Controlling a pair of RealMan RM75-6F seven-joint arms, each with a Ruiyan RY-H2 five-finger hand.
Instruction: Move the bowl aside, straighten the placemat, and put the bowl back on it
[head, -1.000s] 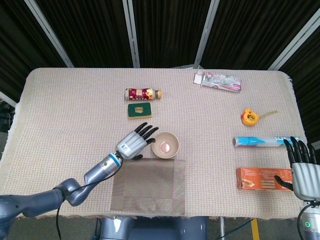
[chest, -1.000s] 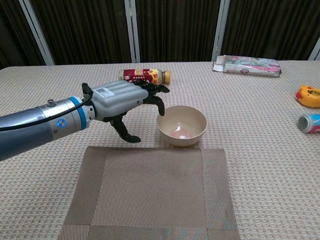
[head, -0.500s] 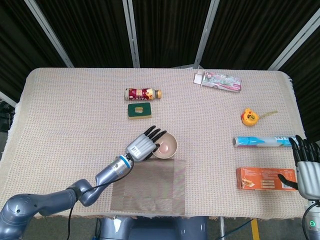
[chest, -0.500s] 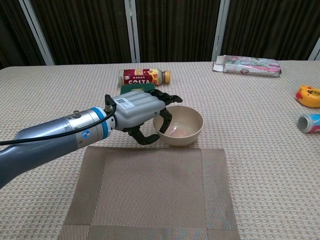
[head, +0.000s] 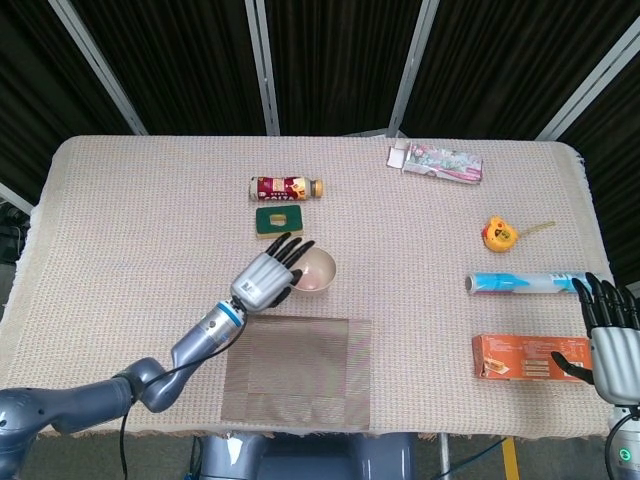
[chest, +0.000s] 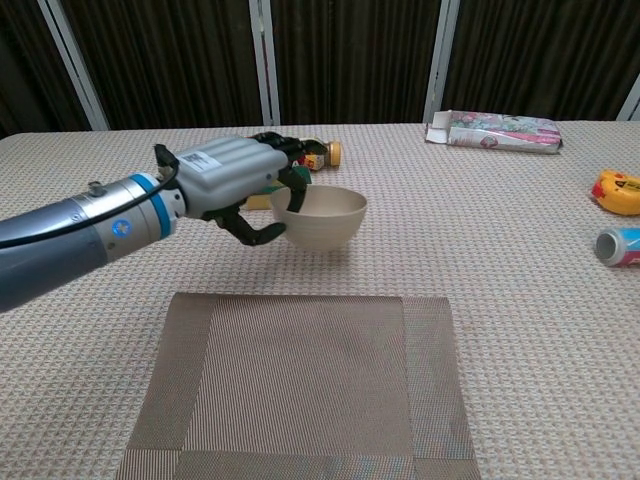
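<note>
bowl (chest: 322, 216) pinched at its rim in left robot hand (chest: 240, 187), above table beyond placemat (chest: 300, 385); right robot hand (head: 610, 338) spread.

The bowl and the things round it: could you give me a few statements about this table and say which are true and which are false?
1. The left hand grips the bowl by its rim. True.
2. The bowl sits on the placemat. False: it is held beyond the placemat's far edge, and the chest view shows it lifted off the table.
3. The right hand holds the orange box. False: that hand is open at the table's right edge, beside the box, holding nothing.
4. A bottle lies on its side beyond the green sponge. True.
5. The yellow tape measure lies on the placemat. False: it lies on the tablecloth far to the right.
</note>
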